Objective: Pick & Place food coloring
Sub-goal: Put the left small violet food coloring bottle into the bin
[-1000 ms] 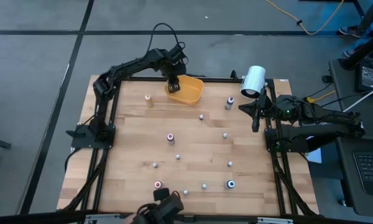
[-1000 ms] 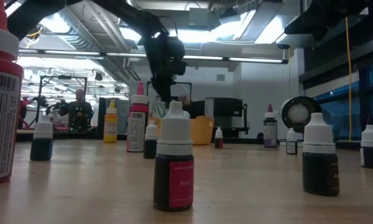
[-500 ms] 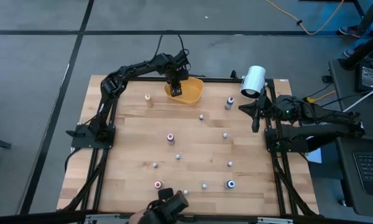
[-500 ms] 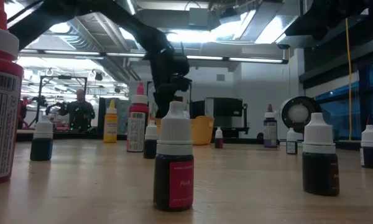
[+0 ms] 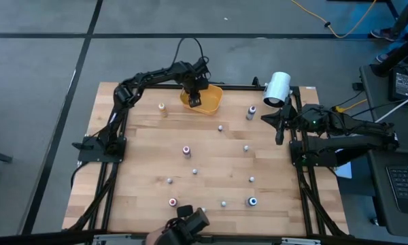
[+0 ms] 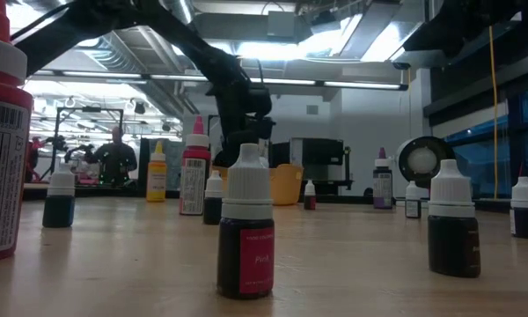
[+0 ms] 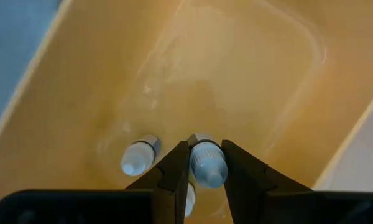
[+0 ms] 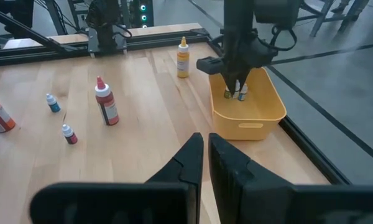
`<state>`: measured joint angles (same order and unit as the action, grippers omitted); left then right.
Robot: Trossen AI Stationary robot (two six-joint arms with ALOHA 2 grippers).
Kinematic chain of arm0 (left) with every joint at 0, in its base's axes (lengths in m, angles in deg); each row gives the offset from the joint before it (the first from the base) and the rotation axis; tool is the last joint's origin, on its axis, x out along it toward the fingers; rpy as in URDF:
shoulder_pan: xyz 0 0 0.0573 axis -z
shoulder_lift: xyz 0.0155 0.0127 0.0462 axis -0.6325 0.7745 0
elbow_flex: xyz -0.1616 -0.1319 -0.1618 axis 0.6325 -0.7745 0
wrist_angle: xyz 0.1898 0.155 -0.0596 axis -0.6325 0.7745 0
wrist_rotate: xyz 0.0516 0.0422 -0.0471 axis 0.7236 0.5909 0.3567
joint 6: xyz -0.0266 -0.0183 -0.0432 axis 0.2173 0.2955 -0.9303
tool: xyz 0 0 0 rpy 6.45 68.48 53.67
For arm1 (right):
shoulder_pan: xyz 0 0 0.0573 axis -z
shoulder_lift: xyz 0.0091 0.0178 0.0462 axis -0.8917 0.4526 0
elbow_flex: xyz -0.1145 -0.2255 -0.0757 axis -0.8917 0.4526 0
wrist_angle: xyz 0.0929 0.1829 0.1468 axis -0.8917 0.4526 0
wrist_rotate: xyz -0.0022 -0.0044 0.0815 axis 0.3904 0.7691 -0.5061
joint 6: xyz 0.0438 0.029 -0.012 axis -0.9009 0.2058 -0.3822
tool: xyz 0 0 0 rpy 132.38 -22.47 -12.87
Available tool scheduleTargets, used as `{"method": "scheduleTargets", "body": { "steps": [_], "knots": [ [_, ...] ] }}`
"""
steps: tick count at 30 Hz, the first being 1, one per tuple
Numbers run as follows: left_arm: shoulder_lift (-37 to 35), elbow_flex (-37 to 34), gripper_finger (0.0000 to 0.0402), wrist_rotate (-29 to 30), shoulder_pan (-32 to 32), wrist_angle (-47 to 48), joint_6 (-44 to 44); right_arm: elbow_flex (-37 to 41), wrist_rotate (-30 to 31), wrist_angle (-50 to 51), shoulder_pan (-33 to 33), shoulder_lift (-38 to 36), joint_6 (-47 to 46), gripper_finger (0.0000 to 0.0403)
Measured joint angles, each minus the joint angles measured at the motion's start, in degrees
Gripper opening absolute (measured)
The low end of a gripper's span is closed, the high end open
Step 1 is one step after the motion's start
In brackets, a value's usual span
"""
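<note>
My left gripper (image 5: 194,97) reaches down into the orange bowl (image 5: 211,103) at the table's far edge, shut on a tiny food coloring bottle (image 7: 206,167) with a pale top. Another small bottle (image 7: 138,163) stands on the bowl's floor beside it. In the right wrist view both show under my left gripper (image 8: 237,87). Several more food coloring bottles stand on the wood, among them a yellow one (image 5: 162,107) and a red-topped one (image 5: 186,150). My right gripper (image 5: 279,131) waits shut at the table's right edge. My left gripper pinches the bottle's pale top (image 7: 207,175) between its two fingers (image 7: 174,168). The fingers come steeply from above, pointing down into the bowl. The bottle stays upright, low inside the bowl; whether its bottom touches the bowl's floor I cannot tell.
A big white cylinder (image 5: 277,88) lies at the far right corner, next to a taller grey bottle (image 5: 250,112). Black frame rails (image 5: 117,136) run along the table's sides. In the low view, bottles (image 6: 245,231) stand close to the camera and a person (image 6: 116,158) is in the room behind.
My left gripper has sunk into the orange bowl, carrying the pale-topped bottle down with it and staying shut on it. My right arm has kept still.
</note>
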<state>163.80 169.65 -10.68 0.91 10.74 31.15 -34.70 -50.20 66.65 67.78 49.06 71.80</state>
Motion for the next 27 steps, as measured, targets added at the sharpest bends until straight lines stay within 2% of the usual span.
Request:
{"method": "scheduleTargets", "body": {
  "steps": [19,27],
  "knots": [
    [2.8,-0.1,0.0078,1.3,-0.2,-1.7,-0.4,0.0,0.0,0.4,0.0,0.0,-0.2,0.0030],
    [2.8,-0.1,0.0094,1.9,-0.2,-2.0,-0.4,0.0,0.0,0.4,0.0,0.0,-0.2,0.0030]
  ]
}}
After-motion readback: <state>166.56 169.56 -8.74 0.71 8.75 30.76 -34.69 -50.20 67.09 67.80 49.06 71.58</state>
